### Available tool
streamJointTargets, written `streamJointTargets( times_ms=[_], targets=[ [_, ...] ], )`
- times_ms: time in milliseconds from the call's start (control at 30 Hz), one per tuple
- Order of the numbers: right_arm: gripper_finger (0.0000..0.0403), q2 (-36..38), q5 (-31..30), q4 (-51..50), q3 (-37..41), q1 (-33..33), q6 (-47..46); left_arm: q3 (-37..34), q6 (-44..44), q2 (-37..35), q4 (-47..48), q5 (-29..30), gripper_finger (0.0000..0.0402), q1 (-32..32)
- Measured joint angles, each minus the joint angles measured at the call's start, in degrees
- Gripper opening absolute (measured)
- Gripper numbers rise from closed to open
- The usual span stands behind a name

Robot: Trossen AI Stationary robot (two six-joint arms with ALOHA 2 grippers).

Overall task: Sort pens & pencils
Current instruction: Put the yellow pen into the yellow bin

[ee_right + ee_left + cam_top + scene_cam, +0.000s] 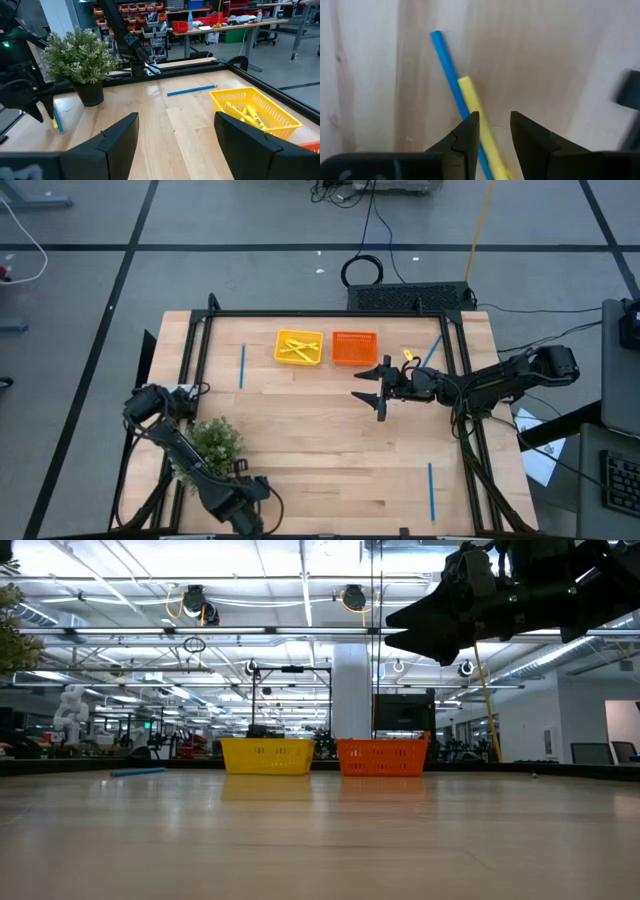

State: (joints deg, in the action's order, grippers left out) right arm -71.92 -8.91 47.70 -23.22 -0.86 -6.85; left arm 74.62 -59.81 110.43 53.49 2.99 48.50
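A blue stick (447,70) and a yellow stick (470,100) lie side by side on the wooden table at its near left. My left gripper (495,117) points down over them, open. The yellow stick runs through the gap between the fingers and the blue one passes under one finger. I cannot tell whether the fingers touch either stick. The same pair of sticks (56,121) shows beside that gripper in the right wrist view. My right gripper (368,387) hovers open and level near the middle of the table, above the wood. A yellow tray (278,348) at the far side holds yellow sticks (297,348).
An orange tray (336,348) stands right of the yellow one. Loose blue sticks lie at the far left (242,367), near right (431,491) and far right (432,352). A potted plant (215,442) stands close beside the left arm. A black frame rims the table.
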Motion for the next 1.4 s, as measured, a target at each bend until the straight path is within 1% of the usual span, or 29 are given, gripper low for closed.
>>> streamJointTargets(
  times_ms=[200,433,633,833,967,1267,1400],
  targets=[
    [0.0249,0.00,0.00,0.00,0.00,0.01,-0.01,-3.20,1.07,0.00,-0.10,-2.50,0.0115,-1.39],
    [0.0249,0.00,-0.01,0.00,0.00,0.02,0.00,-3.27,3.23,0.00,-2.55,-2.76,0.0115,-1.50],
    [0.0249,0.00,-0.01,0.00,0.00,0.02,0.00,-3.27,4.23,0.00,-2.05,-2.29,0.0115,-1.50],
    [0.0249,0.00,-0.01,0.00,0.00,0.00,0.00,-1.07,5.30,0.00,0.63,-1.64,0.0115,-1.48],
    [0.0249,0.00,-0.01,0.00,0.00,0.00,0.00,1.17,7.09,0.00,0.33,0.90,0.0115,-1.13],
    [0.0249,0.00,-0.01,0.00,0.00,0.02,0.00,-0.28,4.21,0.00,-0.16,0.04,0.0115,-0.60],
    [0.0249,0.00,-0.01,0.00,0.00,0.02,0.00,-1.23,4.00,0.00,-2.52,-1.56,0.0115,-0.36]
  ],
)
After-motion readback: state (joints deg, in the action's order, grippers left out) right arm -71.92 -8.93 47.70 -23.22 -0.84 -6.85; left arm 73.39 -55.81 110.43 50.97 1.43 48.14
